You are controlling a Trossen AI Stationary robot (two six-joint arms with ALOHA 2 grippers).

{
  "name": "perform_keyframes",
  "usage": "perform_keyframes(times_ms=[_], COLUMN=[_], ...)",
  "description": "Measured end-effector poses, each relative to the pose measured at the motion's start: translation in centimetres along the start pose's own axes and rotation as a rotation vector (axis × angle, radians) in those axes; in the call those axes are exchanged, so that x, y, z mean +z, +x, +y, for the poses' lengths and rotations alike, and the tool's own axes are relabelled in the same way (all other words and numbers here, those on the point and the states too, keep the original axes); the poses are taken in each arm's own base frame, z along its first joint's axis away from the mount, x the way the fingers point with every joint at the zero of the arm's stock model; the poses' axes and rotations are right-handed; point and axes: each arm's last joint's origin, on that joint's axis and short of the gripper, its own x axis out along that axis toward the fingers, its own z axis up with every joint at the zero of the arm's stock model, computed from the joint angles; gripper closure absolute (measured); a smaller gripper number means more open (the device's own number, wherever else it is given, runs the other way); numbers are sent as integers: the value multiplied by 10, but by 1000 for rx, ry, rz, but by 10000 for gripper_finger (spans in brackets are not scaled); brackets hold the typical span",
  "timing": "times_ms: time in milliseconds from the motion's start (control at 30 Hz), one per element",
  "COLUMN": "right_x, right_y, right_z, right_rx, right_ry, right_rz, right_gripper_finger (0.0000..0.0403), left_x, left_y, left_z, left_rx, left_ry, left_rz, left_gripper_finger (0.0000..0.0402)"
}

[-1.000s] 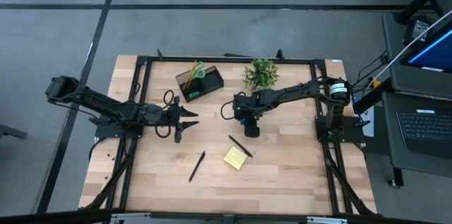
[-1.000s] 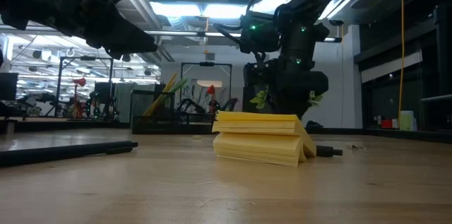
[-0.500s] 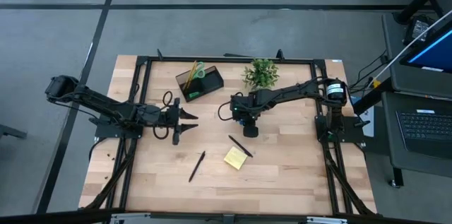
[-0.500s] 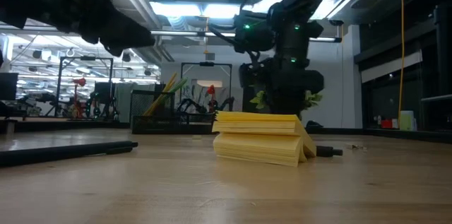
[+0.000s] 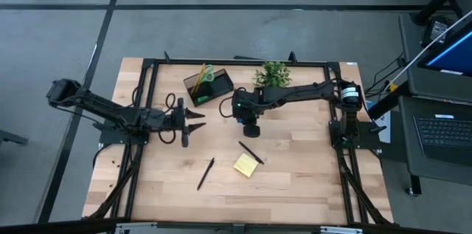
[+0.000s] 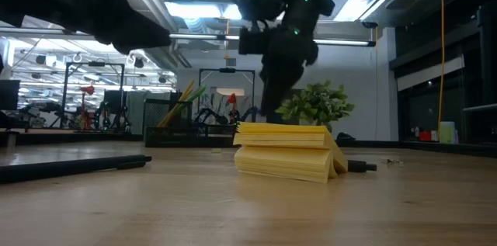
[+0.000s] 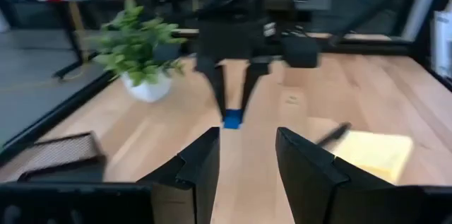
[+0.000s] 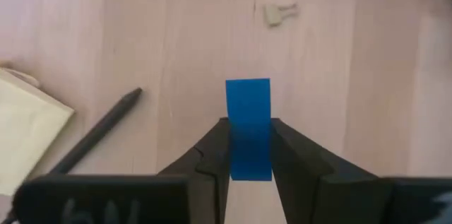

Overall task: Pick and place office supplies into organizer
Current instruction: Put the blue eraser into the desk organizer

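My right gripper [image 5: 251, 128] hangs over the middle of the table, shut on a small blue block [image 8: 248, 111]. The black organizer [image 5: 209, 85] stands at the far left of centre. Green-handled scissors [image 5: 209, 74] and a wooden pencil [image 5: 200, 76] stick up out of it. Two black pens [image 5: 251, 153] [image 5: 206, 173] and a yellow sticky-note pad [image 5: 245, 164] lie flat on the wood nearer the front. My left gripper [image 5: 198, 119] waits at the left, open and holding nothing, pointing level toward the right gripper. My right gripper pinches the blue block by its two long sides [image 8: 248, 150], between the two fingers. The fingers slant down from above and run along the block, whose far end sticks out past the fingertips [image 7: 219, 93]. The block is lifted clear of the table.
A small potted plant [image 5: 273, 76] stands just right of the organizer, behind the right arm. A small pale clip [image 8: 280, 13] lies on the wood. The black frame rails [image 5: 236, 62] run round the table's edges.
My right gripper has risen with the blue block and drifted toward the table's left and far side, nearer the organizer. The block stays between its fingers and is now well above the wood.
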Motion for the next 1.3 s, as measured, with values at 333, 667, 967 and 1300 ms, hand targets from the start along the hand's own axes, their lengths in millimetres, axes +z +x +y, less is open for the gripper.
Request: perform_keyframes(times_ms=[333,667,967,1300], right_x=[25,31,32,28], right_y=[-26,-32,-32,-32], right_z=[0,4,6,13], right_rx=[-22,-250,-302,-364], right_ry=[-30,-157,-188,-229], right_rz=[-86,-63,-48,18], right_gripper_finger=[311,311,311,311], left_x=[-3,7,27,28], left_y=[8,21,67,104], left_z=[17,42,47,57], left_rx=[5,56,41,36], left_ry=[-386,-715,-725,-767], left_rz=[41,30,115,158], left_gripper_finger=[266,267,267,267])
